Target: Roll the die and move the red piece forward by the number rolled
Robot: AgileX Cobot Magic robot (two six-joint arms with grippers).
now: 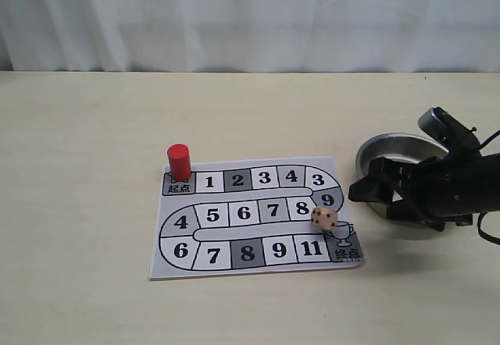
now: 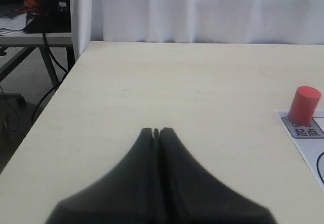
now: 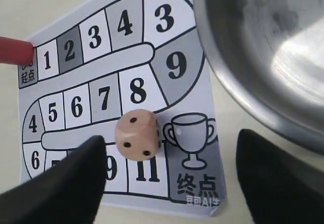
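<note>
The die [image 1: 323, 219] lies on the paper game board [image 1: 234, 263], between squares 8 and 11 and beside the trophy square. In the right wrist view the die [image 3: 138, 135] sits just beyond my open right gripper [image 3: 169, 171], nearer one finger [image 3: 71, 181], and nothing is held. In the exterior view the right gripper [image 1: 369, 204] hovers to the right of the board. The red piece [image 1: 179, 161] stands upright on the start square at the board's top left corner. My left gripper [image 2: 157, 131] is shut and empty over bare table, with the red piece [image 2: 304, 105] off to one side.
A shiny metal bowl [image 1: 388, 148] sits on the table just right of the board, partly under the right arm. In the right wrist view the bowl's rim [image 3: 238, 97] lies close to the other finger [image 3: 276, 178]. The left wrist view shows the table's edge [image 2: 50, 107].
</note>
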